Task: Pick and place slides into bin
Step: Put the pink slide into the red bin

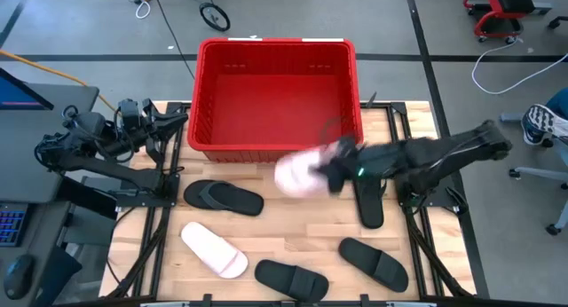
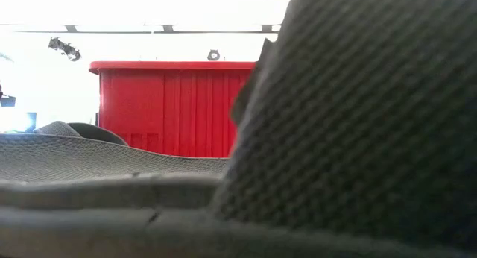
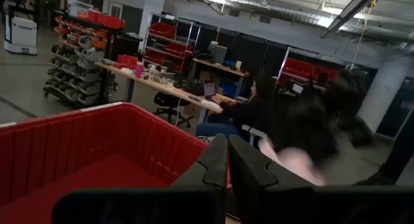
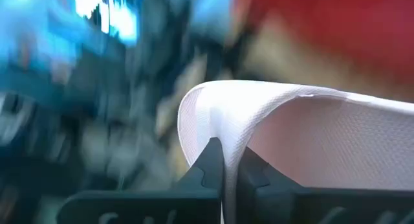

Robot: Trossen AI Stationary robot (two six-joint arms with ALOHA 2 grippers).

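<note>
Five sandals lie on the worktop [image 1: 293, 223], and going from the near edge back they are: a black one [image 1: 291, 281] at the near edge, a second black one [image 1: 374, 262] to its right, a white one [image 1: 214, 249] to its left, then a black one [image 1: 223, 197] just in front of the red bin [image 1: 273, 96], and another black one [image 1: 370, 203] partly under the right arm. The sixth, a pale sandal [image 1: 300, 175], is off the worktop: the right gripper [image 4: 225, 164] has its jaws pinched on the edge of the strap, as the right wrist view shows, and carries it just in front of the bin's near wall, towards its right-hand end. So the step in hand looks like the carry of this sandal to the bin, which appears empty. The next move calls for lifting it clear of the near wall, getting it over the open bin and only then parting the jaws, since a low pass could catch the rim. The left gripper [image 3: 226, 166] waits beside the bin's left wall, jaws closed on nothing.
</note>
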